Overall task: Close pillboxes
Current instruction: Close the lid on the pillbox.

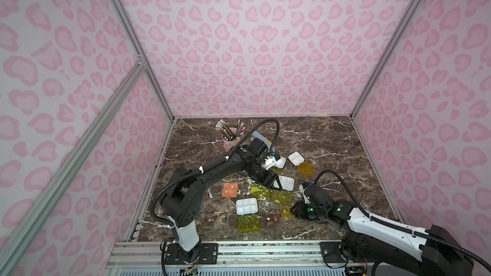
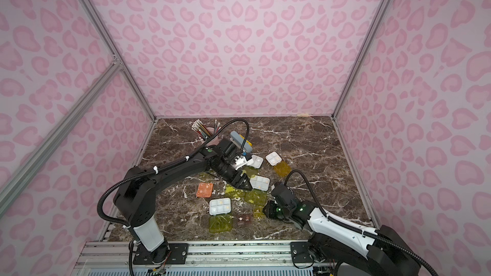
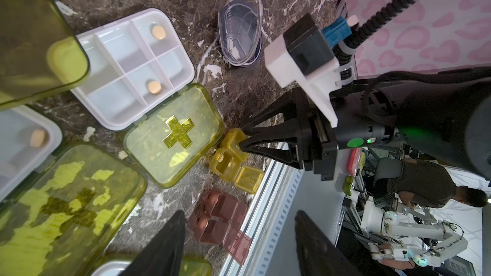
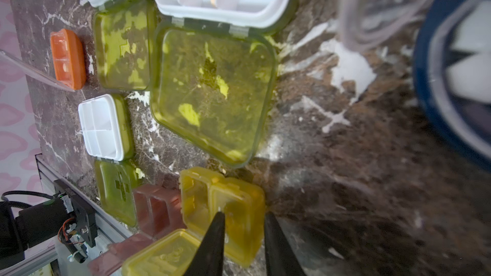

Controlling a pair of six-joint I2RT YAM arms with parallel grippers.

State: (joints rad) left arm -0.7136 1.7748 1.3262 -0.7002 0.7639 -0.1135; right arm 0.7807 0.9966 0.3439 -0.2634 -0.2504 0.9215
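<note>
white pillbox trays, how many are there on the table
5: amber-lidded tray farthest back; partly hidden tray beside it; middle tray in the cluster's centre; front tray nearest the robot; fifth tray under the left arm, shown by the wrist views. Others may be hidden.

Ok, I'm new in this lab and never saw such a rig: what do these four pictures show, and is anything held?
Two robot arms stand at the front of a marble table, each ending in two jaws. Both top views come from one camera head above; the other two from a camera on each wrist. On the table lie open pillboxes with white trays and yellow-green lids, an orange pillbox, a brown pillbox, a pencil cup and a stapler. The left gripper has its jaws open, holding nothing. The right gripper has its jaws nearly together at the small yellow pillbox; whether they pinch it I cannot tell.
</note>
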